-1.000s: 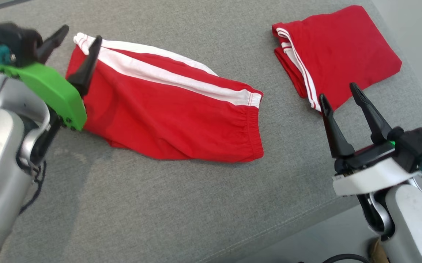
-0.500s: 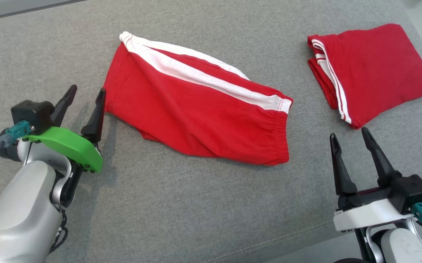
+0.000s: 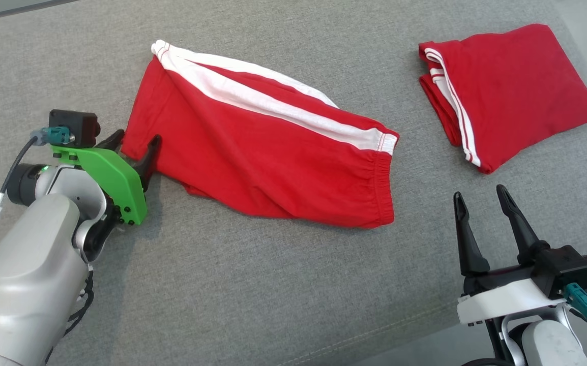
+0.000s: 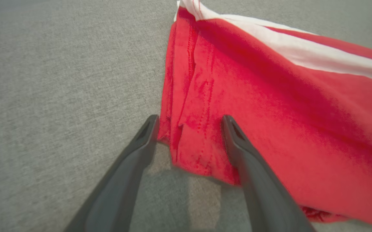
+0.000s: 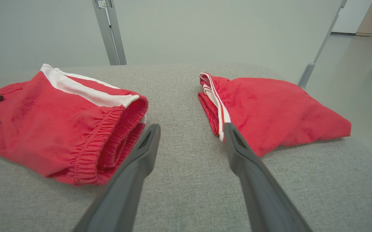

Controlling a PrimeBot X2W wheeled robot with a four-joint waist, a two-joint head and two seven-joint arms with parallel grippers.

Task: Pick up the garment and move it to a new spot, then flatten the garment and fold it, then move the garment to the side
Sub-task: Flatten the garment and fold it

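The red shorts (image 3: 268,152) with a white side stripe lie spread across the middle of the head view on a grey cushion (image 3: 273,284), with the elastic waistband toward the right and the leg hem toward the upper left. At the shorts' lower-left corner sits the left gripper (image 3: 137,138). Its two fingers are spread apart with that corner of cloth lying between them, not clamped. At the lower right of the frame the right gripper (image 3: 479,192) stands with its fingers apart and nothing between them. A folded red garment (image 3: 512,91) lies at the upper right, well apart from the shorts.
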